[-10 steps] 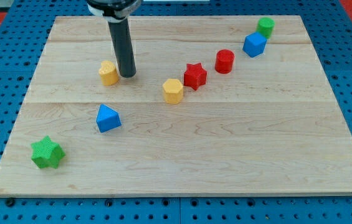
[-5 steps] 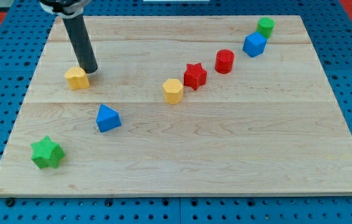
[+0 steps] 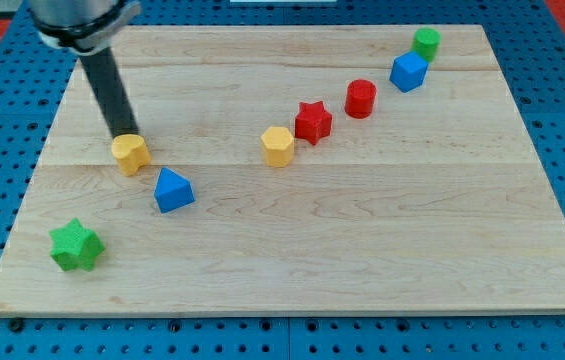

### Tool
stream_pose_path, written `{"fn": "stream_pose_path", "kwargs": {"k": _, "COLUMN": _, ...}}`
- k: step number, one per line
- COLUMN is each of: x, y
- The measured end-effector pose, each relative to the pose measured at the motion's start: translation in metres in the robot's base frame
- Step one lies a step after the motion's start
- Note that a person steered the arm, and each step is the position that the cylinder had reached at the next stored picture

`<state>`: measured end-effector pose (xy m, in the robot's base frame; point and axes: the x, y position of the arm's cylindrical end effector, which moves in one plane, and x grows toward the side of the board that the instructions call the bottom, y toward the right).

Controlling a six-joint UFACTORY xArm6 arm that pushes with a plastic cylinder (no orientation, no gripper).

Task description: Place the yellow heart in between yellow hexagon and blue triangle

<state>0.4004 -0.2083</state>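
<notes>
Right now my tip (image 3: pixel 124 135) rests on the board (image 3: pixel 362 250) against the far edge of the yellow heart (image 3: pixel 131 153), at the left side. It is a plain rod with nothing to open or close, so it grips nothing and only touches that block. Just right and nearer sits the blue triangle (image 3: pixel 173 190). Further right, well apart from the heart, stands the yellow hexagon (image 3: pixel 277 146), beside the red star (image 3: pixel 313 121).
</notes>
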Motion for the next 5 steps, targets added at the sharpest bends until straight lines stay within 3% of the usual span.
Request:
{"fn": "stream_pose_path", "kwargs": {"k": 1, "x": 0.0, "y": -0.047}}
{"fn": "stream_pose_path", "kwargs": {"k": 3, "x": 0.021, "y": 0.041}}
{"fn": "stream_pose_path", "kwargs": {"k": 5, "x": 0.047, "y": 0.025}}
